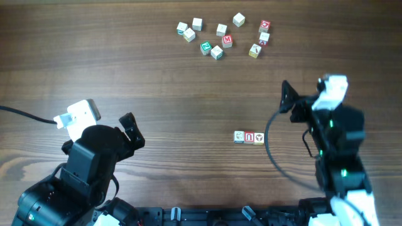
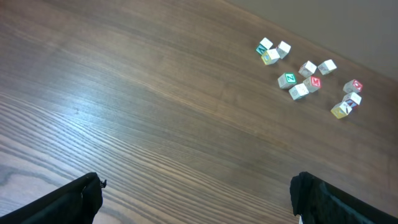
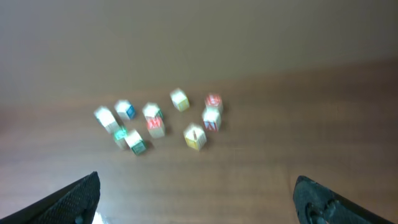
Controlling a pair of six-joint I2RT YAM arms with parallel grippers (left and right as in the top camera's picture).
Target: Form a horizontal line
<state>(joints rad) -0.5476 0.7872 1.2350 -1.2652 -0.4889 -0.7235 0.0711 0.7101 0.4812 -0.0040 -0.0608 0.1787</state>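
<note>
Lying side by side on the dark wood-grain worktop, a row of three small lettered wooden cubes ran left to right in the overhead view, each cube touching its neighbour. It sat toward the right half, between the two arms and nearer the right one. Well apart from it, at the far edge, a loose cluster of small lettered wooden cubes was scattered without order. Among them were a green-marked cube, a red-marked cube and a yellow-sided cube. The left end effector hung over bare wood on the left, well away from both groups. Its wrist camera showed the black fingers spread wide with nothing between them and the cluster far off at upper right. The right end effector hovered above and to the right of the row, touching none of its cubes. Its wrist picture was blurred, yet the fingers were plainly parted and empty, with the cluster ahead of them.
</note>
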